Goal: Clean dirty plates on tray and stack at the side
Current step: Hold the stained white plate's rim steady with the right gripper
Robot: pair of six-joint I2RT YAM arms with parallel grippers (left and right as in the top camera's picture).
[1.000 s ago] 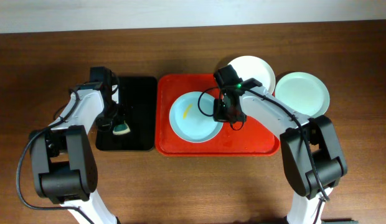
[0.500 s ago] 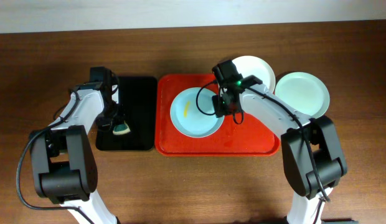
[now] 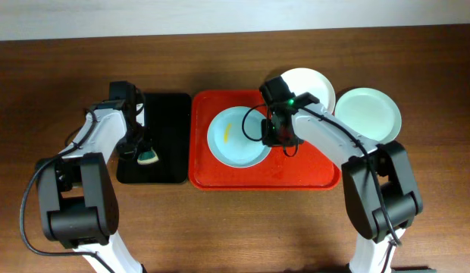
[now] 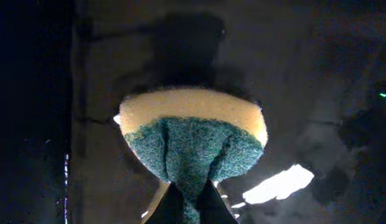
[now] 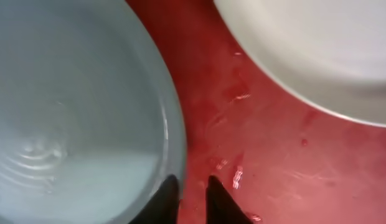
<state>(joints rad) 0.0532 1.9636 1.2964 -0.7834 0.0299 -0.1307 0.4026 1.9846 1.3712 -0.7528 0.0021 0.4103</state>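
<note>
A light blue plate with a yellow smear lies on the red tray. My right gripper is at the plate's right rim. In the right wrist view its jaws stand narrow, one finger over the blue plate's rim and one over the tray, closing on that rim. A white plate overlaps the tray's back right corner. A mint green plate rests on the table to the right. My left gripper is shut on a yellow and green sponge.
A black tray lies left of the red tray, and the sponge hangs over its front left part. The brown wooden table runs round both trays. The white plate lies close beyond the right fingers.
My right gripper opened and is closing again at the blue plate's right rim, and the plate shifted slightly toward the back. The left arm and sponge stayed still.
</note>
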